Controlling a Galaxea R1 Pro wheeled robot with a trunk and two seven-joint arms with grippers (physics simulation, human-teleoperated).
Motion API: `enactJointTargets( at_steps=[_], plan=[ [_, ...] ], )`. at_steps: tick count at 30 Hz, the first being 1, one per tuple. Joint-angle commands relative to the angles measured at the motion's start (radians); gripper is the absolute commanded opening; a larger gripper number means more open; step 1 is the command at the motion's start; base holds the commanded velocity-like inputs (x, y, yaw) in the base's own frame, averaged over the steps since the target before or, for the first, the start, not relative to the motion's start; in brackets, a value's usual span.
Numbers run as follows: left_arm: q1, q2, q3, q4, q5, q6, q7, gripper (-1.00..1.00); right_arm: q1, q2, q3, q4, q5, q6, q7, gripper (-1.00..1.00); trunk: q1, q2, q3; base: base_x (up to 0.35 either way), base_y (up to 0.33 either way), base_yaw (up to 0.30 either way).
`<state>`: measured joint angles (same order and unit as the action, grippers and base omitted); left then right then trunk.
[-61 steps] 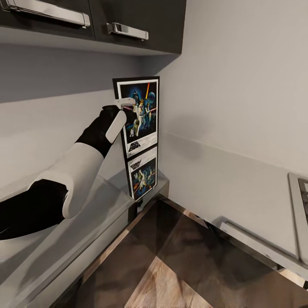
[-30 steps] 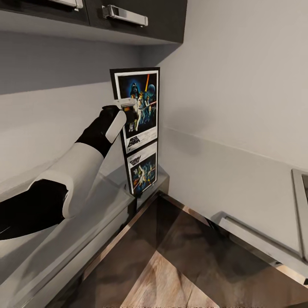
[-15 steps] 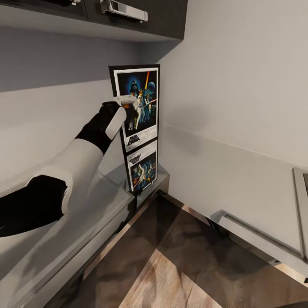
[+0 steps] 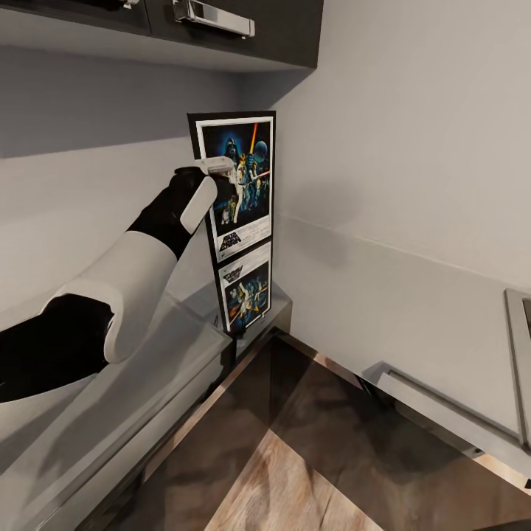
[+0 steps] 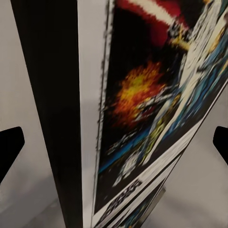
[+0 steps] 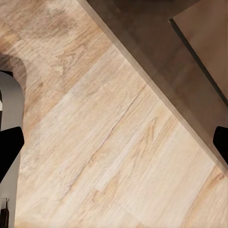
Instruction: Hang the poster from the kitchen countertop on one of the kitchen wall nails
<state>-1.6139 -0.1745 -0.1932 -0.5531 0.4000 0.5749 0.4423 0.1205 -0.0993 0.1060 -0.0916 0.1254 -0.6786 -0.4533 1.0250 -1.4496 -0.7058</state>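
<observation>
One poster (image 4: 240, 181) stands upright on the grey tabletop (image 4: 177, 346) in the wall corner, long axis vertical, "STAR WARS" title lowest, artwork facing the room (its mirror image shows in the glossy slab beneath). Left pincer (image 4: 220, 164) at the poster's left edge — fingers spread wide, edge between them, no grip evident. Right pincer (image 6: 114, 142) — open over wooden floor (image 6: 109, 142).

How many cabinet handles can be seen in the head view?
1 whole: a chrome handle on the dark upper cabinet, above the poster. A second is almost wholly cut off at the top edge; others may be hidden.
</observation>
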Motion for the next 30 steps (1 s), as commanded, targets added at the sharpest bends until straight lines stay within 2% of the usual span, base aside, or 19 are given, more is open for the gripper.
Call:
enactJointTargets(
  at_steps=[1,16,30],
  plan=[
    [-0.001,0.000,-0.003,-0.001,0.010,0.002,0.009,1.00,0.001,0.000,0.008,-0.002,0.005,0.004,-0.010,1.00,0.000,0.000,-0.001,0.000,0.000,0.000],
    [-0.001,0.000,-0.003,-0.002,0.011,0.000,0.008,1.00,0.001,0.000,0.009,-0.002,0.005,0.003,-0.011,1.00,0.000,0.000,-0.001,0.000,0.000,0.000],
    [-0.001,0.000,-0.003,-0.001,0.011,0.000,0.007,1.00,0.001,0.000,0.009,-0.002,0.005,0.004,-0.011,1.00,0.000,0.000,-0.020,0.000,0.000,0.000]
  ],
)
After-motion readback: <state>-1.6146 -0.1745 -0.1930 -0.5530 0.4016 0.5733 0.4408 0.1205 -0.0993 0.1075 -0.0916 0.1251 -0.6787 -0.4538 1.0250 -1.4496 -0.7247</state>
